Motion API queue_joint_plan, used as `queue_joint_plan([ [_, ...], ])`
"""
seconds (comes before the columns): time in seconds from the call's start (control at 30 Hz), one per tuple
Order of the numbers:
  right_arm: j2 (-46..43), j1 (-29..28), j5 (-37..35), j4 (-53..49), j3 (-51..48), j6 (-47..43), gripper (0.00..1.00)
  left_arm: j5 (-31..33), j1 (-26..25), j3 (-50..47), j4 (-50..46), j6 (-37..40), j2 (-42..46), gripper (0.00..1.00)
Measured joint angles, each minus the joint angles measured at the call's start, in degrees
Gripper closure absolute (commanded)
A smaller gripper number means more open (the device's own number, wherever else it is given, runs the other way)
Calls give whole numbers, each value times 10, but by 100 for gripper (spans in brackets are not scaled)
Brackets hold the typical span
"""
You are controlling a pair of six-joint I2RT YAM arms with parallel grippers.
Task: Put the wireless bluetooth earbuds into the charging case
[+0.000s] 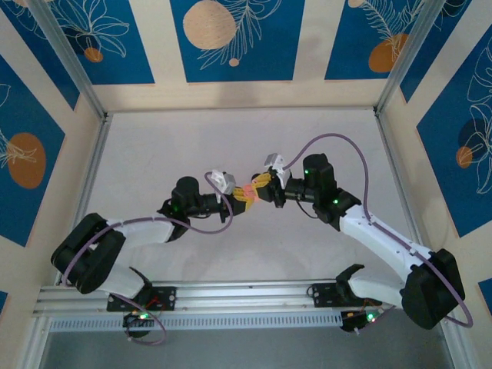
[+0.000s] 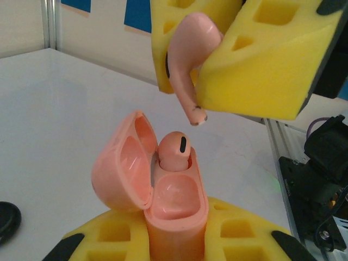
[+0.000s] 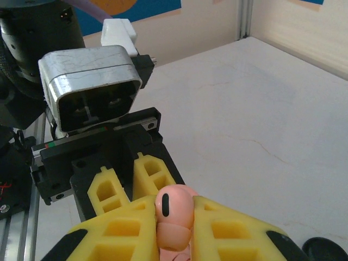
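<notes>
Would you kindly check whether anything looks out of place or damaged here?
Nothing stands out. The left gripper holds the charging case upright, lid open, one earbud seated in it; the right gripper holds the second earbud just above, stem down. No damage shows.

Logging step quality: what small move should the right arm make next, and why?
Probably lower the right gripper, with its earbud stem down, into the empty socket of the open charging case; the other earbud is already seated.

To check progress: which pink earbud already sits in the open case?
The pale pink plastic earbud seated in the salmon-pink plastic case; the other pink earbud hangs above it, gripped between yellow foam jaws.
</notes>
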State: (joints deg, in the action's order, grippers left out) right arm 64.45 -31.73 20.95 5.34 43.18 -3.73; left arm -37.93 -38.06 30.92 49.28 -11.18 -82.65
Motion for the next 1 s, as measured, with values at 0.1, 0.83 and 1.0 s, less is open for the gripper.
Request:
queue_joint_plan([
  [0.1,11,-2,6,7,0,0,81,-2,0,0,9,-5,0,89],
  [0.83,41,-2,40,6,18,-9,81,-10,0,0,20,-5,0,88],
  [1.0,44,-2,46,6,18,-14,81,-10,0,0,16,-3,3,88],
])
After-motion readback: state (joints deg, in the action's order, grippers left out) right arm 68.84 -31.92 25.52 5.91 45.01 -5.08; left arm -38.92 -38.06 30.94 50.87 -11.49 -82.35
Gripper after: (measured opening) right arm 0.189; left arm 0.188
